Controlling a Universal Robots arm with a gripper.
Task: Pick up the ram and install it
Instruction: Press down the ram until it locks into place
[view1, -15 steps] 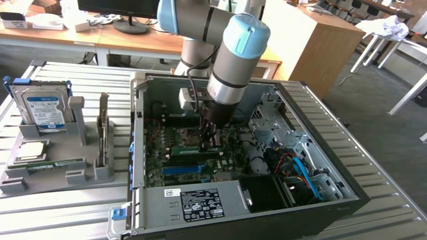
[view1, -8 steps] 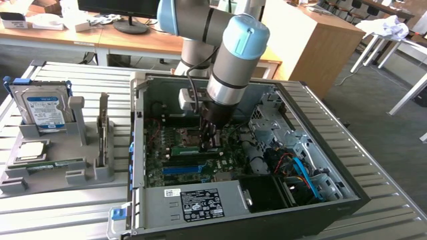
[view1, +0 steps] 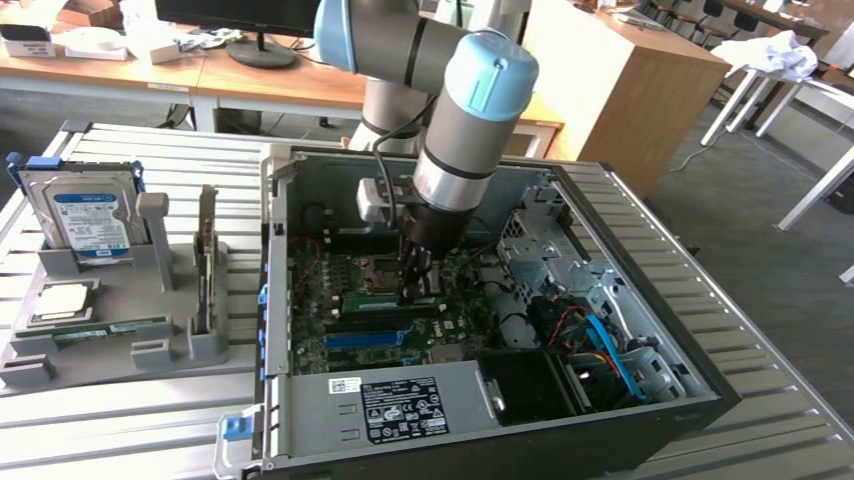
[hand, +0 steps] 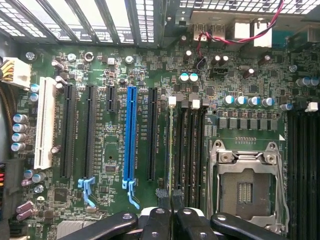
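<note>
Slatted metal table (view1: 120, 420) is carrying the open PC case (view1: 667, 330); pincer (hand: 171, 212) is pinching the ram (hand: 172, 150) edge-on over its motherboard slot — light, stiff, fragile, so holding the top edge.

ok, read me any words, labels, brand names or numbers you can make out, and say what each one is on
None reads clearly.
Silver hard drive, white-and-blue label: print too small.
Grey power supply box, black-and-white stickers: too blurred.
Green motherboard, white lettering beside the slots: too small.
</note>
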